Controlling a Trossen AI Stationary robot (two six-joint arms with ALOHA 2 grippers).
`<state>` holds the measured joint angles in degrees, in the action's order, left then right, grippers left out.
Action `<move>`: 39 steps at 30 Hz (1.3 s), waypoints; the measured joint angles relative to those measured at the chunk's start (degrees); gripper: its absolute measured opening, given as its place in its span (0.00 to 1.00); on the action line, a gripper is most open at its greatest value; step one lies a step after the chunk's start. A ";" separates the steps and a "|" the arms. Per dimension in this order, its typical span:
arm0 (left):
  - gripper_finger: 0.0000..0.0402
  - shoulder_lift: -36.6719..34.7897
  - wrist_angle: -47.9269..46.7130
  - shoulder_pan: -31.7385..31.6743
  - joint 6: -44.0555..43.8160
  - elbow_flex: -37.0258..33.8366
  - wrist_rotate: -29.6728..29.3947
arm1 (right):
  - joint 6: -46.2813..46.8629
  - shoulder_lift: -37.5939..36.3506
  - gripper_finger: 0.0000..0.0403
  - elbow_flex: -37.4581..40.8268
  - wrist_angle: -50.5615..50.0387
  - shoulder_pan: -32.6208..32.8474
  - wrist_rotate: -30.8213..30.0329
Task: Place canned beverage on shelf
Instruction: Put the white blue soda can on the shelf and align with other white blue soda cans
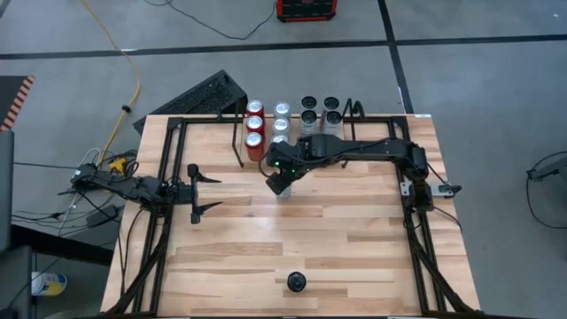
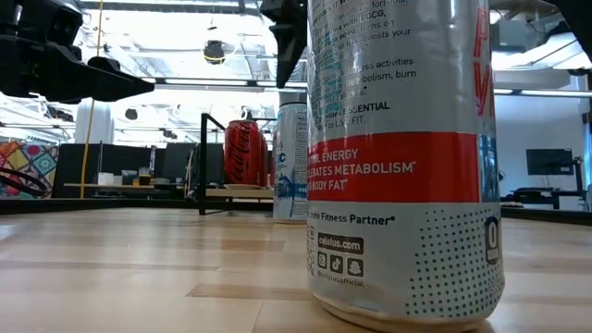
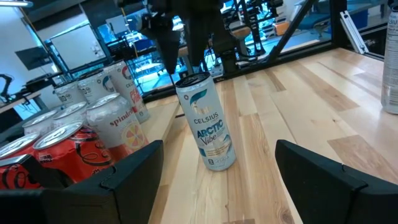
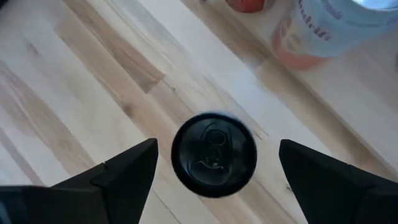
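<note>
The pale wooden plank surface (image 1: 292,239) carries the low black thin-wire shelf (image 1: 239,133) along its far edge. On the shelf stand a row of red cans (image 1: 255,124), a row of silver cans (image 1: 282,120) and a cluster of dark-topped cans (image 1: 319,112). The right gripper (image 1: 280,180) hangs directly above a tall white and pale-blue Celsius can (image 3: 207,121); its fingers (image 4: 124,174) stand apart on either side of the dark can top without touching it. This can stands upright on the surface, just in front of the shelf. The left gripper (image 1: 202,188) waits at the left side, jaws apart, holding nothing. A second Celsius can (image 1: 296,282) stands alone near the front edge.
</note>
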<state>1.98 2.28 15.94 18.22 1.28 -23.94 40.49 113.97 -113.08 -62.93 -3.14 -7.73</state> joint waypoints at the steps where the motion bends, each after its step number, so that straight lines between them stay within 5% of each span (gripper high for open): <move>1: 0.74 0.00 0.00 0.00 0.00 0.00 0.00 | 0.02 0.19 0.90 0.01 0.14 0.18 -0.05; 23: 0.74 0.00 0.00 0.00 0.00 0.00 0.00 | 0.44 4.81 0.90 -0.06 -2.40 1.18 -2.71; 30: 0.74 0.00 0.00 0.00 0.00 0.00 0.00 | -0.22 4.74 0.81 -0.08 -4.04 1.27 -2.68; 39: 0.74 0.00 0.00 0.00 0.00 0.00 0.00 | -21.62 4.56 0.72 -0.17 -6.71 2.13 0.09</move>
<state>1.98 2.28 15.94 18.22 1.28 -23.94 18.87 118.53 -113.25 -69.64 -1.01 -7.63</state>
